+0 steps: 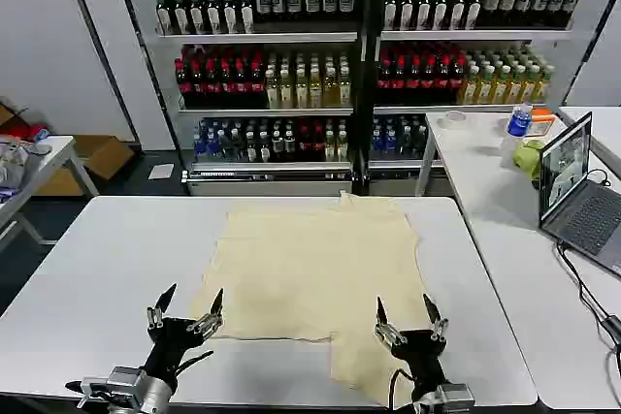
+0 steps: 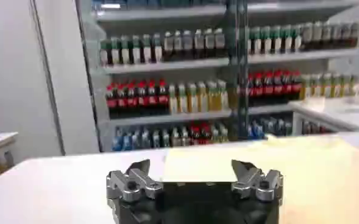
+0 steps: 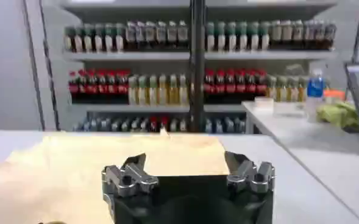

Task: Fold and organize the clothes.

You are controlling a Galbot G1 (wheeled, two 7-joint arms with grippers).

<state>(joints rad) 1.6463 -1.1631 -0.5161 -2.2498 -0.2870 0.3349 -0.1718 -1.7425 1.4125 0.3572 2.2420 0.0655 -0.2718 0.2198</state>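
Note:
The clothes (image 1: 315, 278) are one pale cream garment spread flat on the white table (image 1: 87, 278), with a flap reaching the front edge at the right. My left gripper (image 1: 191, 302) hovers open over the garment's front left corner, nothing between its fingers. Open too is my right gripper (image 1: 403, 309), above the garment's front right flap. In the left wrist view the left gripper (image 2: 191, 169) faces along the clothes (image 2: 228, 159). In the right wrist view the right gripper (image 3: 186, 164) points over the clothes (image 3: 106, 161).
Shelves of bottles (image 1: 320, 55) stand behind the table. A second white table (image 1: 495, 191) at the right holds a laptop (image 1: 577, 191), a water bottle (image 1: 519, 123) and a green object. Bare tabletop lies left of the garment.

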